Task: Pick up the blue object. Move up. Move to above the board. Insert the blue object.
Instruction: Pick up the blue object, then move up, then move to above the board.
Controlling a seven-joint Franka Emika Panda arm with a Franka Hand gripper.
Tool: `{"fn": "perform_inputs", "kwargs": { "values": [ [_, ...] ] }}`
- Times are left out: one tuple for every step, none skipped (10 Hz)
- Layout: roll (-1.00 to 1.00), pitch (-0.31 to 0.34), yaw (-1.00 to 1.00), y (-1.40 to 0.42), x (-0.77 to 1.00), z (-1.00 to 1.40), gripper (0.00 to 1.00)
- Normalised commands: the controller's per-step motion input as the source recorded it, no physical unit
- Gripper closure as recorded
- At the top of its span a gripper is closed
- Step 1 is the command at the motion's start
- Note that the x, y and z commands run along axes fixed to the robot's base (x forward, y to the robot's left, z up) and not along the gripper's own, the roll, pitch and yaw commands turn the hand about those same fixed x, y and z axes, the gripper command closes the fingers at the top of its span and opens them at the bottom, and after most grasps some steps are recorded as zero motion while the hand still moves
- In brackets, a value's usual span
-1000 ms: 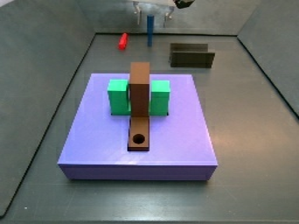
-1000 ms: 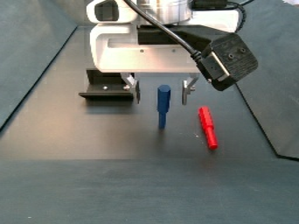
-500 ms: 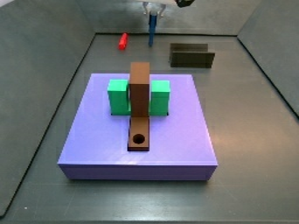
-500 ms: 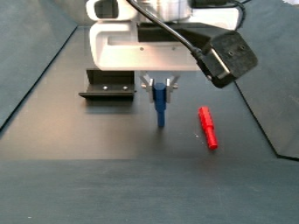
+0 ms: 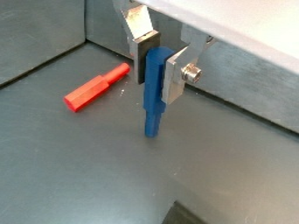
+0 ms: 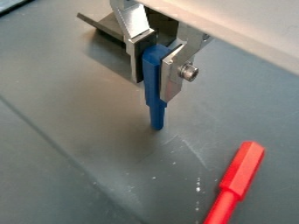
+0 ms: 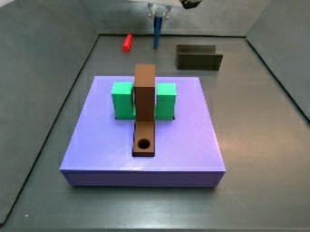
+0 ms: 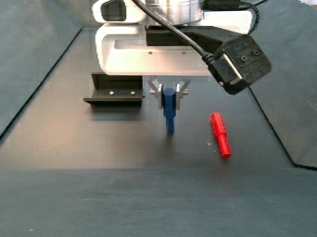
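The blue object (image 8: 169,113) is a thin blue peg held upright at the far end of the floor, also shown in a side view (image 7: 157,34). My gripper (image 8: 169,93) is shut on its upper part. Both wrist views show the silver fingers (image 5: 177,72) pressed on either side of the peg (image 5: 155,101) (image 6: 156,87). The peg's lower tip is at or just above the floor. The board (image 7: 144,109) is a brown plank with a round hole at its near end. It passes through a green block (image 7: 122,101) well in front of the gripper.
A red peg (image 8: 221,133) lies on the floor beside the blue one, also in both wrist views (image 5: 97,87) (image 6: 233,184). The dark fixture (image 7: 198,58) (image 8: 114,93) stands nearby. The board and block sit on a large lavender slab (image 7: 182,149). Grey walls enclose the floor.
A second ago the jaws stood open on either side of the blue peg. They have since shut on it. Nothing has moved in the last half second.
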Motion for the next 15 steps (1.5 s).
{"fn": "perform_inputs", "kwargs": {
  "values": [
    [0.0,0.0,0.0,0.0,0.0,0.0,1.0],
    [0.0,0.0,0.0,0.0,0.0,0.0,1.0],
    [0.0,0.0,0.0,0.0,0.0,0.0,1.0],
    [0.0,0.0,0.0,0.0,0.0,0.0,1.0],
    [0.0,0.0,0.0,0.0,0.0,0.0,1.0],
    [0.0,0.0,0.0,0.0,0.0,0.0,1.0],
    [0.0,0.0,0.0,0.0,0.0,0.0,1.0],
    [0.0,0.0,0.0,0.0,0.0,0.83,1.0],
    [0.02,-0.015,-0.04,0.06,0.02,0.86,1.0],
    [0.04,0.011,-0.05,0.04,-0.01,0.54,1.0],
    [0.06,0.01,-0.03,0.02,0.02,0.22,1.0],
    [0.0,0.0,0.0,0.0,0.0,1.4,1.0],
    [-0.01,0.034,0.01,-0.01,-0.04,1.4,1.0],
    [0.01,0.03,0.0,-0.01,-0.05,1.4,1.0],
    [0.02,0.023,0.01,0.0,0.02,1.4,1.0]
  ]
}}
